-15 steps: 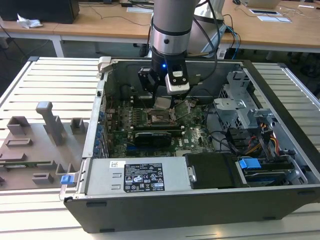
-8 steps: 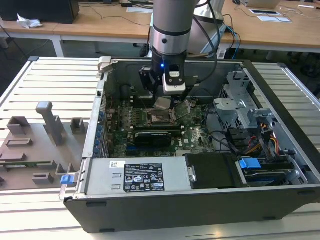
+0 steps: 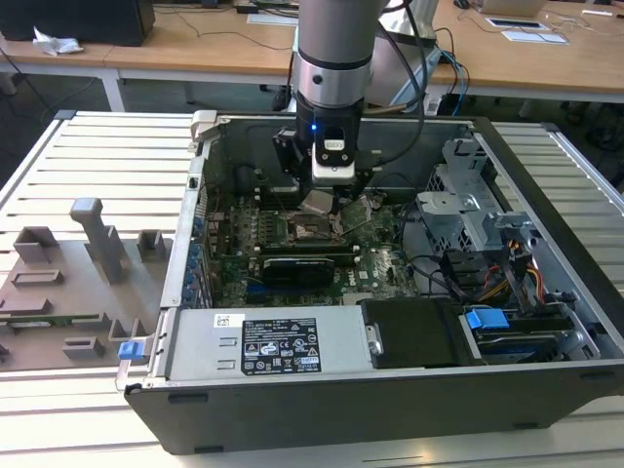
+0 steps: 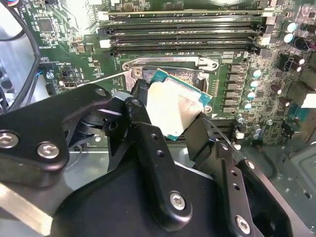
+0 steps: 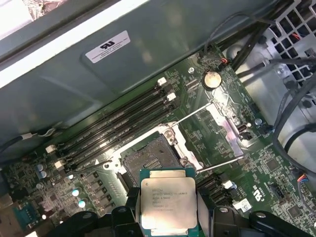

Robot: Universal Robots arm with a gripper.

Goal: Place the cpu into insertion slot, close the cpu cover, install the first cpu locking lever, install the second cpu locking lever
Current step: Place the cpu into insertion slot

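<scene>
Gleaming silver cpu (image 5: 168, 202) (green-rimmed), tilted

Grips a small flat square chip (image 5: 167, 197) with a dull silver-grey metal top in a matt black hand (image 5: 168, 207) set with shiny metal screws. Hovers by a glossy green circuit board (image 5: 276, 173), a finely grained dark square socket (image 5: 150, 157) and a bright, reflective silver metal frame plate (image 5: 229, 127).

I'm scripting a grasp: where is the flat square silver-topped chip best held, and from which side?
Pinch the flat silver-topped chip by two opposite edges, coming from its top side, as the black gripper does: it is thin, with only its rim to clamp.
</scene>
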